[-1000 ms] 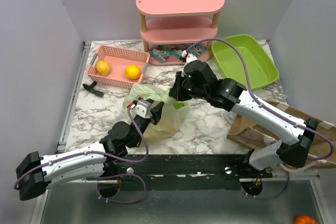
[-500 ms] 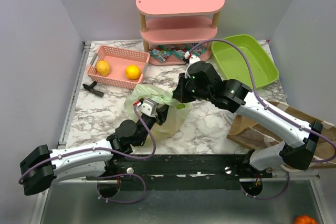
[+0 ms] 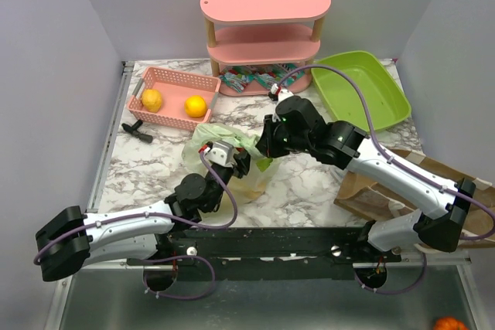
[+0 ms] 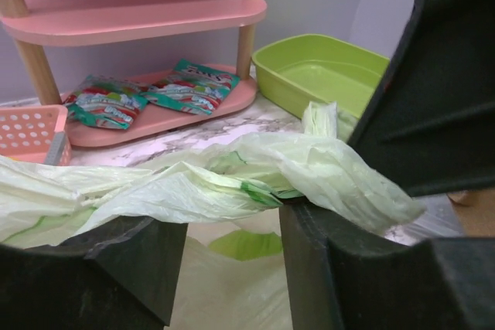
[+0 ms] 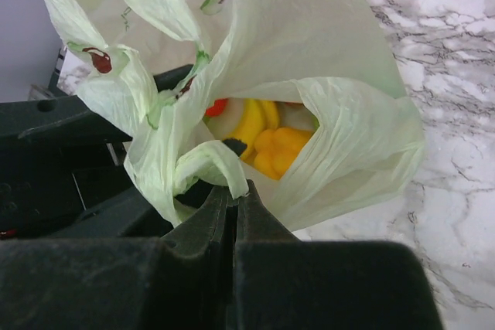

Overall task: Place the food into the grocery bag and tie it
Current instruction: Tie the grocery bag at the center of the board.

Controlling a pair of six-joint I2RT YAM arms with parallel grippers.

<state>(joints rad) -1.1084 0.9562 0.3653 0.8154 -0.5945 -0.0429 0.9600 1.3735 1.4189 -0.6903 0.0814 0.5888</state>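
One marble table [image 3: 309, 183] carries the whole scene. A pink shelf [image 3: 265, 1] stands at its far edge, with a green tub [image 3: 360, 90] to the right of it. A brown paper bag [image 3: 357, 185] lies flat at the near right, and a pink basket [image 3: 174, 76] holding round yellow fruits [image 3: 152, 100] sits at the far left.

At the centre sits the grocery bag [image 5: 325, 98], thin pale-green plastic printed with avocados, its mouth gaping upward between the two arms.

The right gripper [image 5: 234, 191], reaching in from the right, is clamped tight on a fold of the bag's rim. The left gripper [image 4: 232, 241], coming from the near left, stands about half open. A twisted band of the plastic lies across its two fingers rather than between them, so it appears to hold nothing.

Inside the bag show bananas [image 5: 251, 121], an orange pepper [image 5: 282, 148] and a glimpse of red fruit [image 5: 216, 106]. No leafy head can be made out. The snack packets [image 4: 189, 86] lie on the shelf's bottom board, well apart from the bag.

The arms look to be gathering the handles for the knot, though the packets on the shelf suggest the loading is unfinished. If tying goes ahead, the left jaws need to close on the band draped over them, opposite the right's hold, so the two ends can be crossed. The film is slippery and tears easily, so a firm pinch and a gentle pull seem called for.
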